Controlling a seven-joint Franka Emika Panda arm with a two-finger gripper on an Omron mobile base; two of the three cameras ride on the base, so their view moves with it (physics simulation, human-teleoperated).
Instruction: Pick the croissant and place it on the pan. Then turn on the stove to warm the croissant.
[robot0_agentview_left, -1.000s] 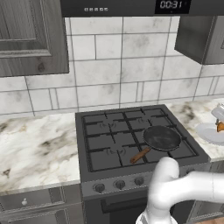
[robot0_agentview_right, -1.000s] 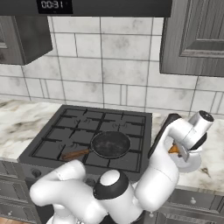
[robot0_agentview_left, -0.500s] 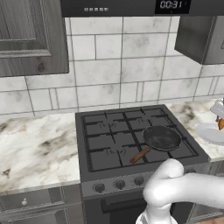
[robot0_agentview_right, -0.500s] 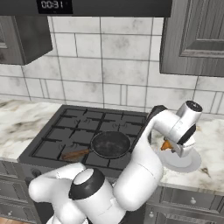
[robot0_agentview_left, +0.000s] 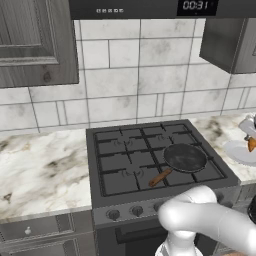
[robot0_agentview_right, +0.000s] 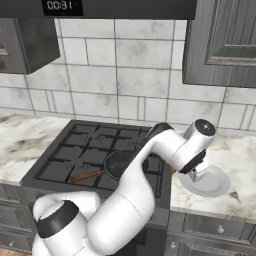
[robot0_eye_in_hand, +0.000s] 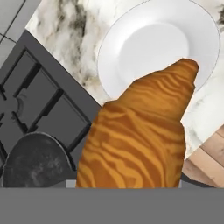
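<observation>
- The croissant (robot0_eye_in_hand: 140, 135), orange-brown and striped, sits right at the hand and covers the lower centre of the hand view; its narrow tip points away from the camera.
- The hand (robot0_agentview_right: 196, 172) is pinching the croissant. The fingertips themselves are hidden behind the pastry, so the width of the grip cannot be told.
- In the left base view a sliver of the croissant (robot0_agentview_left: 251, 144) shows at the right edge, raised above the plate (robot0_agentview_left: 235, 151).
- Directly beneath the hand lies the round white plate (robot0_eye_in_hand: 131, 48), bare, resting on the marbled counter (robot0_eye_in_hand: 74, 22).
- The counter (robot0_agentview_right: 235, 185) carries the plate (robot0_agentview_right: 212, 182) just beside the right flank of the stove (robot0_agentview_right: 65, 155).
- To one side of the hand and lower, the stove (robot0_eye_in_hand: 39, 100) shows its black grates.
- The pan (robot0_eye_in_hand: 30, 162), round and black, stands on the stove grates, apart from the croissant and the plate.
- In the left base view the pan (robot0_agentview_left: 185, 157) occupies the front right burner, its wooden handle (robot0_agentview_left: 160, 177) angled toward the front knobs (robot0_agentview_left: 136, 211).
- The pan (robot0_agentview_right: 120, 162) holds nothing.
- Farthest from the hand, a tiled wall (robot0_agentview_left: 140, 75) rises behind the stove (robot0_agentview_left: 125, 170).
</observation>
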